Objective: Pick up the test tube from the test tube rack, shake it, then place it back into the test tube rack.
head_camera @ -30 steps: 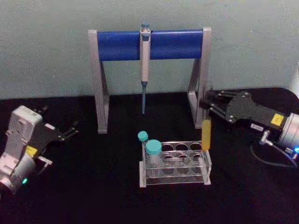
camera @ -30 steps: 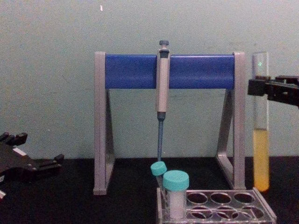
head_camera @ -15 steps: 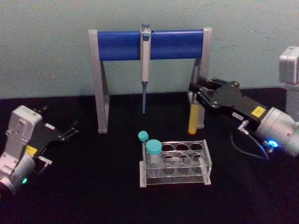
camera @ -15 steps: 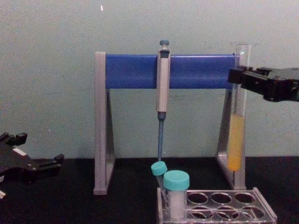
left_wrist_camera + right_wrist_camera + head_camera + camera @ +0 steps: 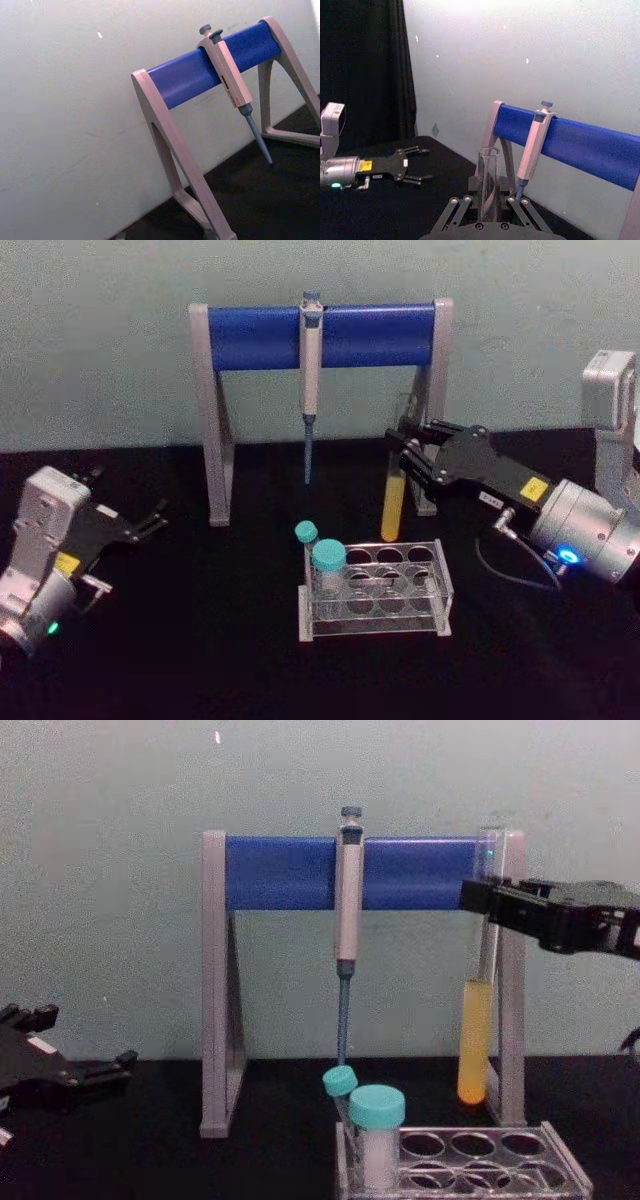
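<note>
Head view looked down on the desk (image 5: 220,660). Chest view sat low, level with the stand (image 5: 290,872). Both wrist views faced the stand too, left wrist nearer, from below. All four shared it.

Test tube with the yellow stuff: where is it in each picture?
Head view: test tube right of centre, in the right gripper.
Chest view: right side, beside the stand leg.
Right wrist view: close up, near the blue bar.
Left wrist view: the blue bar, shared by all views.
</note>
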### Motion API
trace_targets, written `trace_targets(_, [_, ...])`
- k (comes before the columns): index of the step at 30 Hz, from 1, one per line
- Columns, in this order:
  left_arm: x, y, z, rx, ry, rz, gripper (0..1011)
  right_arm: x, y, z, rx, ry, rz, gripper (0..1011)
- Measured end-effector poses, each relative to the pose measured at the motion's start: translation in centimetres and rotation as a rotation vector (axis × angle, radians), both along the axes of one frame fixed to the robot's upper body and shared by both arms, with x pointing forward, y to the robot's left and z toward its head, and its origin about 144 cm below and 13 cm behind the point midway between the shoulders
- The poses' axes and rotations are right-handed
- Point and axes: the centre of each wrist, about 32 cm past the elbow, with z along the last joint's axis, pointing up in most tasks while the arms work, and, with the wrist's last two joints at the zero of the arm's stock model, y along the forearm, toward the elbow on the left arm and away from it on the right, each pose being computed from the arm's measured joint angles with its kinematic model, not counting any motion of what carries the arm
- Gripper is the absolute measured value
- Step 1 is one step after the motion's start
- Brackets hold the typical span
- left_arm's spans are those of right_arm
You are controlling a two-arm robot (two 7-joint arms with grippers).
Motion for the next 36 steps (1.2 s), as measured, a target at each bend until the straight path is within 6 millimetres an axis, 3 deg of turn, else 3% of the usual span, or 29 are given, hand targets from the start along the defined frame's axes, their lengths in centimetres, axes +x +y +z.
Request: trace_targets(36, [0.0,0.0,0.0,0.000,0.000,0.000,1001,1.0,0.3,-2.3,-0.053,0.060,-0.013,233])
